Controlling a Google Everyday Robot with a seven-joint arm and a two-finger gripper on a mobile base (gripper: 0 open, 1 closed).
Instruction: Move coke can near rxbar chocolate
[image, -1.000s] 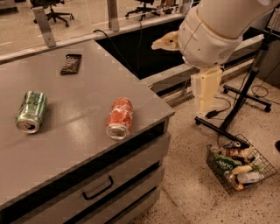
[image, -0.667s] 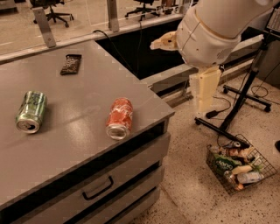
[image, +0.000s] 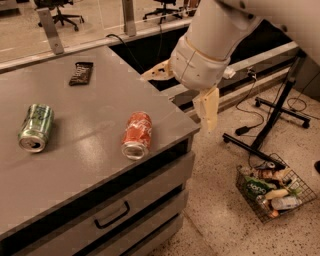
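Lying on its side near the front right corner of the grey table (image: 75, 167), the coke can (image: 136, 135) shows its silver top toward the camera. The gripper (image: 176, 102) hangs above and to the right of it, just beyond the right edge of the table, at the end of a thick white arm (image: 212, 42) that comes in from the upper right. Its two tan fingers (image: 206, 107) are spread wide: one points left over the table edge, the other points down beside the table. Nothing is between them, and the gripper is apart from the can.

The rxbar chocolate (image: 81, 73) lies flat toward the back of the table, well apart from the coke can, up and to the left of it. A green can (image: 36, 127) also lies on its side, to the left of the coke can and below the bar. The table surface between the coke can and the bar is bare.

Under the table top there are drawers with a dark handle (image: 112, 216). On the speckled floor to the right stands a wire basket (image: 252, 200) filled with packets and bottles, and behind it the black legs of a stand (image: 272, 122) with a cable near them.
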